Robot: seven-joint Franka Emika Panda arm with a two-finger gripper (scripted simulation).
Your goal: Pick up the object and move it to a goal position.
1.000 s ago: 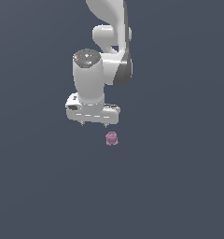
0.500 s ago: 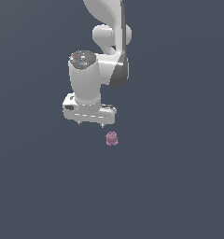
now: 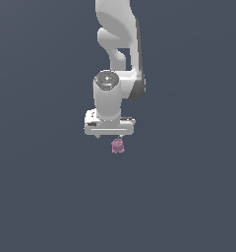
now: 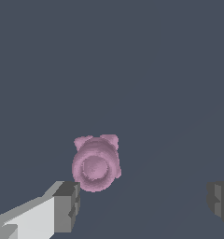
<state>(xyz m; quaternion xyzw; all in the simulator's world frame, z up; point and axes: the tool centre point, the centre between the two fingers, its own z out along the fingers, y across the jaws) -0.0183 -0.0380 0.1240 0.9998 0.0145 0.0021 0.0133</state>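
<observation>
The object (image 3: 117,145) is a small pink-mauve lumpy item with little knobs at its base, resting on the dark grey floor. My gripper (image 3: 109,136) hangs just above it, pointing down, a little toward the exterior view's left of it. In the wrist view the object (image 4: 96,163) lies close to one finger (image 4: 66,205), off-centre in the wide gap; the other finger (image 4: 220,200) is far from it. My gripper (image 4: 144,203) is open and empty.
The plain dark grey floor (image 3: 189,197) fills both views. The white arm (image 3: 117,39) rises behind the gripper to the top of the exterior view. No goal marker shows.
My gripper has moved toward the exterior view's right and slightly down, ending close above the object. The object has not moved.
</observation>
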